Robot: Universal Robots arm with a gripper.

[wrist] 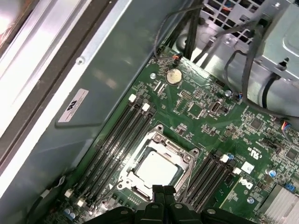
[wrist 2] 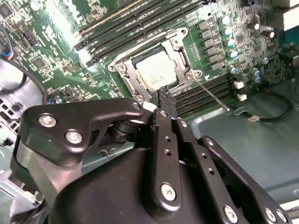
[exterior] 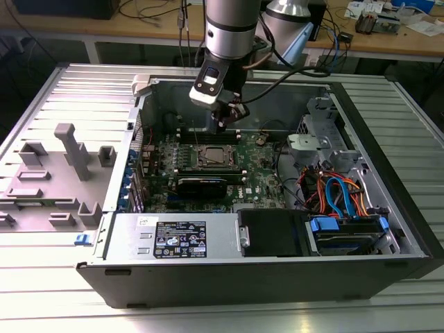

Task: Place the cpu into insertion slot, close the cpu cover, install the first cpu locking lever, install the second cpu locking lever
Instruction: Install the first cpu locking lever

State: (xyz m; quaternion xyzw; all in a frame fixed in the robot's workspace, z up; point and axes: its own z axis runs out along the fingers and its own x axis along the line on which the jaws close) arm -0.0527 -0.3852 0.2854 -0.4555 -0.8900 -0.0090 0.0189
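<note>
In the exterior view my black claw (exterior: pixel 223 123) hangs inside the open metal computer case (exterior: pixel 277 277), near the small square silver-rimmed insertion slot (exterior: pixel 211 158). In the second wrist view my fingers (wrist 2: pixel 164 100) are pressed together and hold nothing. The flat grey square cpu (wrist 2: pixel 156 70) lies in the slot, framed by the thin silvery cpu cover (wrist 2: pixel 180 55). One thin metal lever (wrist 2: pixel 212 95) sticks out sideways. In the first wrist view the claw (wrist: pixel 163 189) is just beside the cover's edge.
</note>
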